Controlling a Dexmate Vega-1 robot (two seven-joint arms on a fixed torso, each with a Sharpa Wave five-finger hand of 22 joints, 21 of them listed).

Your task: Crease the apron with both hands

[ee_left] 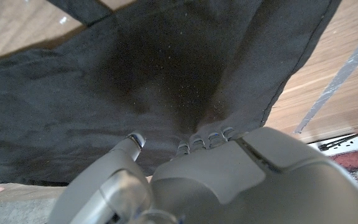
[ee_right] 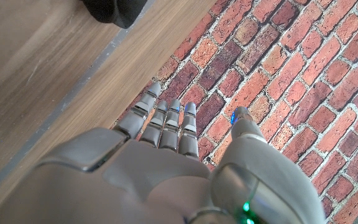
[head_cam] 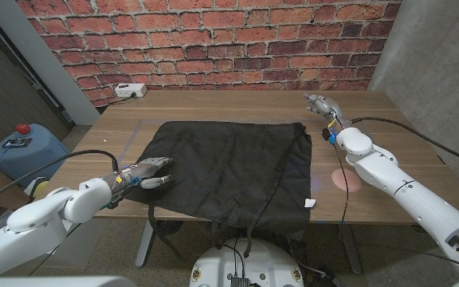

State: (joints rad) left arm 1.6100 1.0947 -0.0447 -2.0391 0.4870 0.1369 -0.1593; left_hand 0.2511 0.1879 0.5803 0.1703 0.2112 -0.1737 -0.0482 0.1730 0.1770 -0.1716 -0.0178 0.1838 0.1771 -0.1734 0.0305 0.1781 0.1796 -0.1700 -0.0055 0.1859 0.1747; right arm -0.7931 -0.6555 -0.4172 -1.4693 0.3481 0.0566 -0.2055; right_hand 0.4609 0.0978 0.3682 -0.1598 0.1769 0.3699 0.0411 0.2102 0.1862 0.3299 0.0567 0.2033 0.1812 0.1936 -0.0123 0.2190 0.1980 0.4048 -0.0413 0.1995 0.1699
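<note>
A black apron [head_cam: 229, 163] lies spread over the middle of the wooden table [head_cam: 389, 119], its straps [head_cam: 249, 227] hanging over the front edge. My left hand [head_cam: 150, 174] is at the apron's left edge. In the left wrist view its fingertips [ee_left: 205, 139] and thumb touch down on the dark cloth [ee_left: 166, 74], which wrinkles a little in front of them; nothing is pinched between them. My right hand [head_cam: 320, 104] hovers off the apron, by its far right corner, with fingers spread and nothing held. In the right wrist view that hand [ee_right: 166, 162] points at the brick wall.
A white power strip [head_cam: 130, 90] lies at the table's back left. A blue container [head_cam: 26, 147] stands on the floor to the left. A pink round mark [head_cam: 343, 177] sits right of the apron. A small white tag [head_cam: 310, 202] lies at the apron's front right corner.
</note>
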